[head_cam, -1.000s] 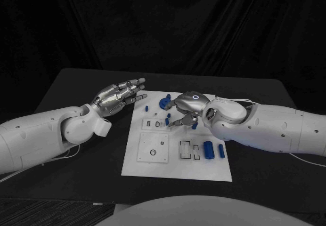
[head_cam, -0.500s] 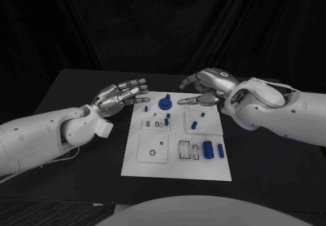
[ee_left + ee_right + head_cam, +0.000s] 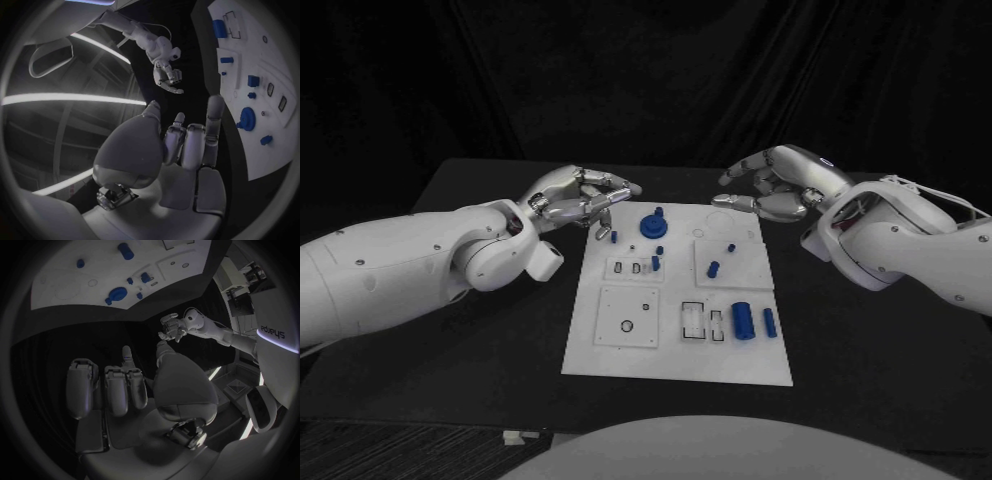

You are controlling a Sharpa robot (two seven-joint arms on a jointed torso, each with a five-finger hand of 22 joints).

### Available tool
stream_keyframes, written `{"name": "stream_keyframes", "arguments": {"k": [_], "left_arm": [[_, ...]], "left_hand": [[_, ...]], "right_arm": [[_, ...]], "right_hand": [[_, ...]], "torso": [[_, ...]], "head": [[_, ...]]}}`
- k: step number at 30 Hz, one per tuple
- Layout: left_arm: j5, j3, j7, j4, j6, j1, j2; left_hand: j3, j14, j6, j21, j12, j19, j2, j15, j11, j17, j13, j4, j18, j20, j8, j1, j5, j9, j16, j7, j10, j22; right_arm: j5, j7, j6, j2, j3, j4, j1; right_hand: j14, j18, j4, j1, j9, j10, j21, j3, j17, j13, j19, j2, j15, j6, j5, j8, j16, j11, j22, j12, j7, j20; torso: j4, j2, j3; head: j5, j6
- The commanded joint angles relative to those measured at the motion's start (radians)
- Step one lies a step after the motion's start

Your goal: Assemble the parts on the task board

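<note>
Both robot hands, left [image 3: 583, 196] and right [image 3: 773, 184], curled empty (wrist views) beyond the task board [image 3: 678, 340].

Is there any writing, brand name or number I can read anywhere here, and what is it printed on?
"sharpa": reads rotated on the robot's white body in the right wrist view, near its edge.
task board: outlines and small marks, no legible lettering.
left hand, right hand: no readable text.
</note>
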Motion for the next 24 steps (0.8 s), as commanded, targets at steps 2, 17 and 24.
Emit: {"name": "stream_keyframes", "arguments": {"k": [2, 17, 24], "left_arm": [[-0.365, 0.001, -0.263, -0.001, -0.023, 0.031, 0.031], [-0.772, 0.002, -0.714, -0.12, 0.126, 0.06, 0.243], [-0.795, 0.002, -0.801, -0.172, 0.209, 0.06, 0.323]], "left_hand": [[-0.076, 0.123, 0.097, 0.196, 0.003, 0.27, 0.008, -0.006, -0.009, 0.275, 0.271, 0.004, -0.047, -0.006, 0.067, -0.107, -0.018, 0.026, 0.004, -0.009, 0.12, 0.317], [-0.08, 0.123, 0.289, 0.289, 0.003, 0.521, 0.065, -0.09, -0.09, 0.275, 0.271, -0.001, -0.099, -0.054, 0.192, -0.162, 0.021, 0.193, 0.004, -0.099, 0.12, 0.542], [-0.061, 0.123, 0.348, 0.289, 0.003, 0.521, 0.071, -0.12, -0.121, 0.275, 0.271, -0.002, -0.099, -0.085, 0.193, -0.151, 0.064, 0.244, 0.004, -0.128, 0.12, 0.542]], "right_arm": [[0.038, 0.034, -0.026, -0.018, 0.0, 0.008, -0.025], [0.04, 0.039, -0.008, -0.051, 0.0, 0.011, -0.064], [0.04, 0.04, -0.007, -0.06, 0.0, 0.015, -0.069]], "right_hand": [[0.105, 0.001, -0.002, 0.005, 0.001, 0.103, -0.006, 0.004, 0.263, 0.263, 0.04, 0.016, 0.007, 0.006, 0.019, 0.012, 0.003, 0.009, 0.21, 0.001, 0.004, 0.008], [0.105, 0.002, -0.004, 0.03, 0.003, 0.103, -0.01, -0.001, 0.263, 0.263, 0.039, 0.043, 0.01, 0.012, 0.095, 0.032, 0.003, 0.012, 0.209, 0.001, 0.005, 0.012], [0.105, 0.003, -0.005, 0.044, 0.003, 0.103, -0.014, -0.003, 0.263, 0.263, 0.037, 0.056, 0.011, 0.015, 0.136, 0.041, 0.003, 0.014, 0.208, 0.001, 0.005, 0.013]], "torso": [[-0.0285, -0.031, 0.0217], [-0.0639, -0.059, 0.0516], [-0.0707, -0.057, 0.0595]], "head": [[0.012, 0.0], [0.024, 0.0], [0.044, 0.0]]}}
